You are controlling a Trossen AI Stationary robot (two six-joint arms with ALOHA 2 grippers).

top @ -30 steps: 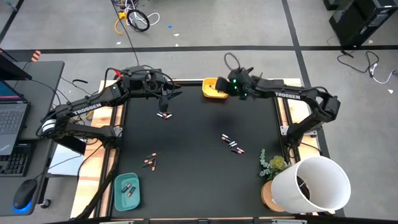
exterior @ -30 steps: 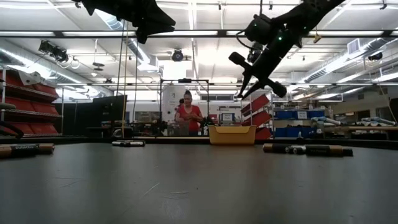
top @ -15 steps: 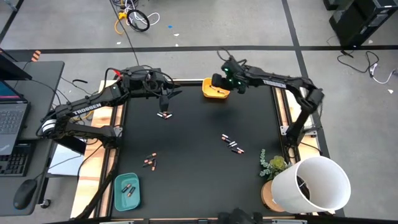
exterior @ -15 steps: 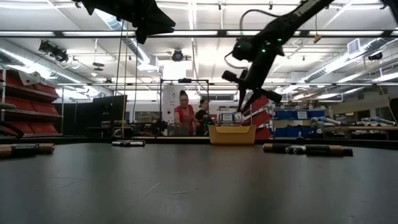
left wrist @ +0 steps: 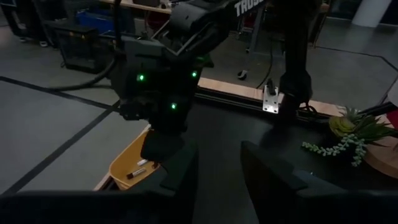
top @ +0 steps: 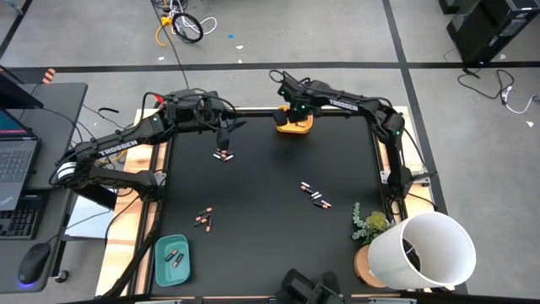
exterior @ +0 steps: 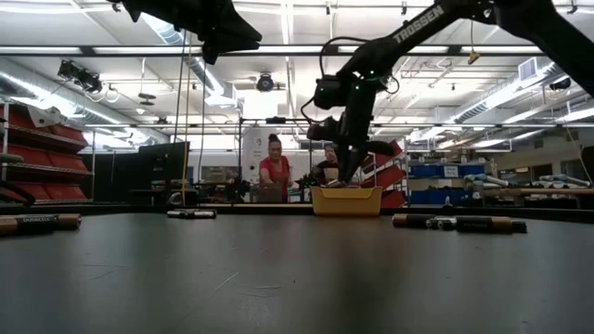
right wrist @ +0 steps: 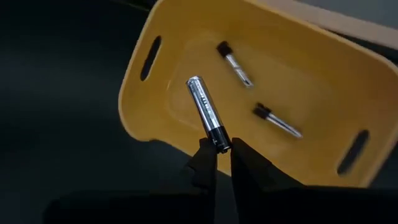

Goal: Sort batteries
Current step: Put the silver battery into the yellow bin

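Note:
A yellow tray (top: 293,124) stands at the table's far edge and holds two silvery batteries (right wrist: 235,63). My right gripper (right wrist: 222,154) hangs above it, pointing down, shut on a silvery battery (right wrist: 204,107) with a dark end. My left gripper (left wrist: 217,177) is raised over the far left of the table, open with nothing between its fingers, above a few batteries (top: 223,156) that lie on the black mat. More batteries lie at the middle right (top: 314,195) and the near left (top: 203,220). A teal tray (top: 172,258) at the near left corner holds a few. My right gripper pinches the battery's dark end (right wrist: 219,138) between its two fingertips. The fingers come from above, slanting down. The rest of the battery sticks out beyond the fingertips, lifted clear above the yellow tray's floor (right wrist: 186,99).
A white bucket (top: 430,249) and a small plant (top: 369,224) stand at the near right corner. A laptop (top: 13,165) and a mouse sit on a desk left of the table. People (exterior: 277,172) stand in the room beyond the far edge.
My right gripper has gone toward the table's left along the far edge and down, until it hangs over the yellow tray. It has tipped from slanting to pointing nearly straight down, and it has rolled.

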